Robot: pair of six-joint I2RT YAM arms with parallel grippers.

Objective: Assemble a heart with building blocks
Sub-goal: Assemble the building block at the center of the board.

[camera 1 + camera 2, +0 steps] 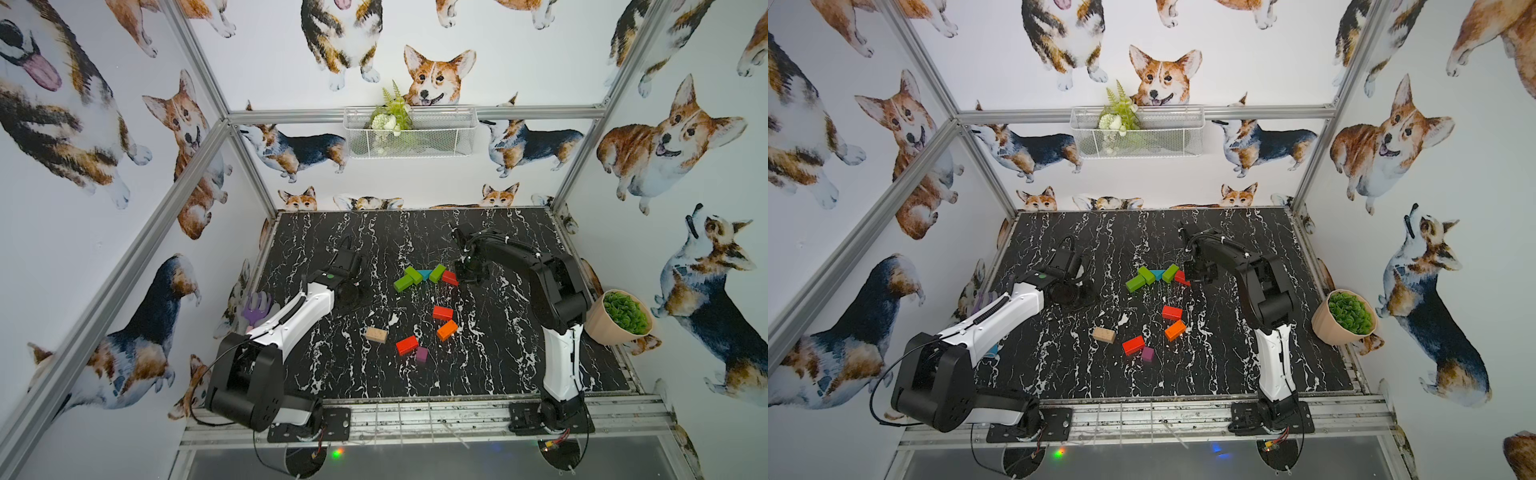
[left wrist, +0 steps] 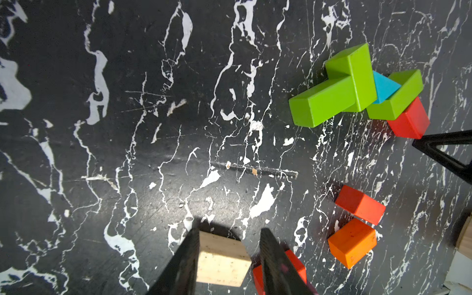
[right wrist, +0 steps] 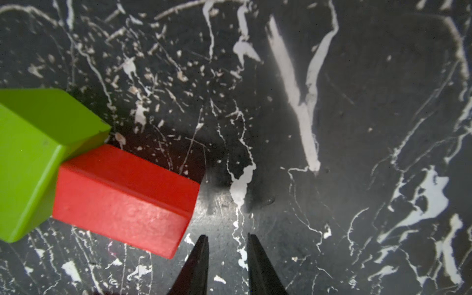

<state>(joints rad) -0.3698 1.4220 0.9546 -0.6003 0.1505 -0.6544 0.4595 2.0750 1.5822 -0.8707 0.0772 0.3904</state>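
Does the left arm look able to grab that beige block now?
Probably yes: the left tool is open and frames the beige block, with nothing on top of it; a red block close beside might get nudged.

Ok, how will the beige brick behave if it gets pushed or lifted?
The beige brick looks like rigid bare wood, so it probably won't flex or crush. It lies flat on a broad face, so a push should slide it, not roll it. Its matt faces should grip well.
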